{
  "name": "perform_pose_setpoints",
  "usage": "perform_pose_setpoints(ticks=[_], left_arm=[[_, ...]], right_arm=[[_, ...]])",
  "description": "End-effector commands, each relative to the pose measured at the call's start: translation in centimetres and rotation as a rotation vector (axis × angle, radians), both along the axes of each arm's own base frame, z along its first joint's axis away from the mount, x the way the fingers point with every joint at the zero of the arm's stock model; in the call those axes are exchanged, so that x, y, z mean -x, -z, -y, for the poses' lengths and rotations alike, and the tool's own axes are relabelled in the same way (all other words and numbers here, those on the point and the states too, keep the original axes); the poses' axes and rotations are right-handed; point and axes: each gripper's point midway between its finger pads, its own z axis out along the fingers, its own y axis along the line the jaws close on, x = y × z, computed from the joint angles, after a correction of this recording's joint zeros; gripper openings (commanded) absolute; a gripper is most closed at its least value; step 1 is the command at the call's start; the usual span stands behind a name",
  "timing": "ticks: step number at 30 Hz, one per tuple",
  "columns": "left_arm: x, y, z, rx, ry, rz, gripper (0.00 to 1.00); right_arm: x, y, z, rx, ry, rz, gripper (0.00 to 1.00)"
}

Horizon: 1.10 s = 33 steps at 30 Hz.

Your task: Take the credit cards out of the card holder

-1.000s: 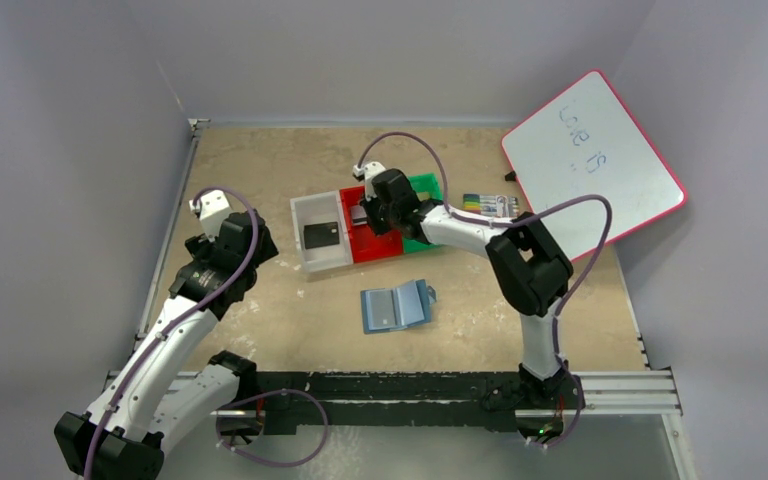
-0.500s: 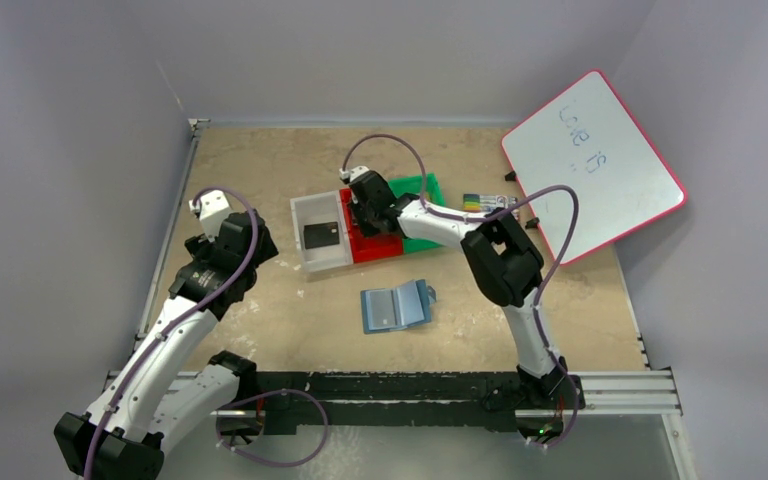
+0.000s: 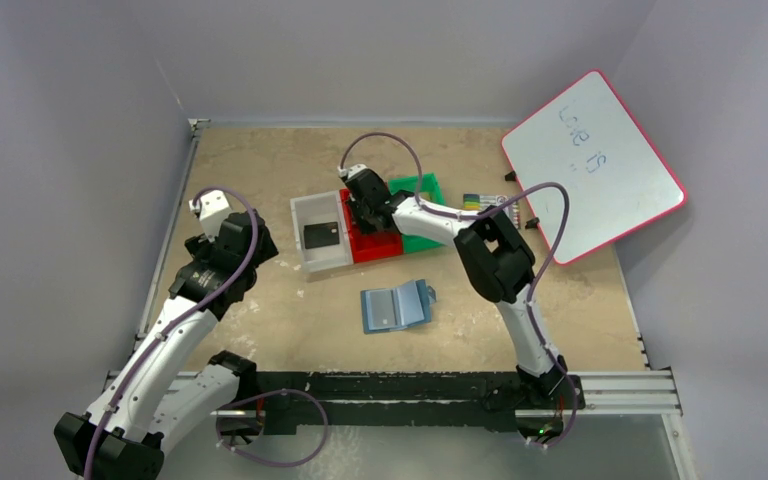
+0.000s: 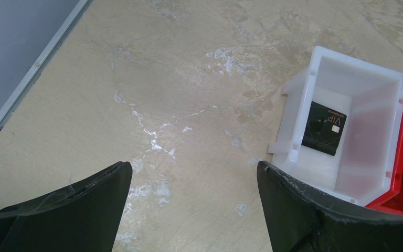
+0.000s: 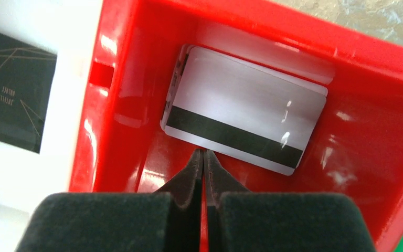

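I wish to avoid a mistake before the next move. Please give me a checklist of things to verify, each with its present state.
1. Silver card lies flat in the red bin: ok.
2. Right gripper shut, holding nothing: ok.
3. Black card lies in the white bin: ok.
4. Left gripper open, holding nothing: ok.
5. Card holder emptied of cards: cannot tell.

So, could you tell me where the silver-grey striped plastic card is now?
In the right wrist view, the silver-grey plastic card lies flat in the red plastic bin, ahead of the shut right gripper, beside the white bin.
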Motion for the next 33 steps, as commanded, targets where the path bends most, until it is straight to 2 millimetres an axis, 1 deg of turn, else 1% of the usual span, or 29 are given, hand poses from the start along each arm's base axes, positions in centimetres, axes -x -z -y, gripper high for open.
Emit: perform_pose_setpoints(ticks=[1, 6, 8, 11, 14, 18, 24, 29, 31, 33], left_arm=[[-0.5, -0.7, 0.0, 0.005, 0.003, 0.033, 0.89], [-0.5, -0.6, 0.0, 0.005, 0.003, 0.033, 0.89], [-0.5, -0.7, 0.0, 0.005, 0.003, 0.033, 0.89], [-0.5, -0.6, 0.1, 0.006, 0.004, 0.032, 0.89], [-0.4, -0.6, 0.1, 0.006, 0.004, 0.033, 0.89], [-0.4, -0.7, 0.1, 0.007, 0.004, 0.036, 0.89], [-0.4, -0.7, 0.1, 0.008, 0.004, 0.037, 0.89], [-0.4, -0.8, 0.0, 0.008, 0.005, 0.039, 0.89], [-0.4, -0.7, 0.0, 0.006, 0.005, 0.036, 0.89], [-0.5, -0.7, 0.1, 0.006, 0.005, 0.034, 0.89]], right_arm=[[-1.3, -0.5, -0.2, 0.013, 0.021, 0.030, 0.00], [-1.9, -0.5, -0.1, 0.031, 0.035, 0.049, 0.00], [-1.8, -0.5, 0.0, 0.035, 0.037, 0.044, 0.00], [-1.6, -1.0, -0.1, 0.022, 0.033, 0.043, 0.00], [-1.4, -2.0, -0.1, -0.002, 0.035, 0.050, 0.03], [-1.4, -4.2, -0.3, -0.044, 0.037, 0.083, 0.09], [-0.8, -7.5, 0.0, -0.104, 0.045, 0.115, 0.20], [0.2, -11.4, 0.1, -0.170, 0.025, 0.159, 0.25], [0.9, -13.1, 0.8, -0.187, 0.050, 0.183, 0.27], [1.7, -15.2, 1.8, -0.222, 0.075, 0.234, 0.29]])
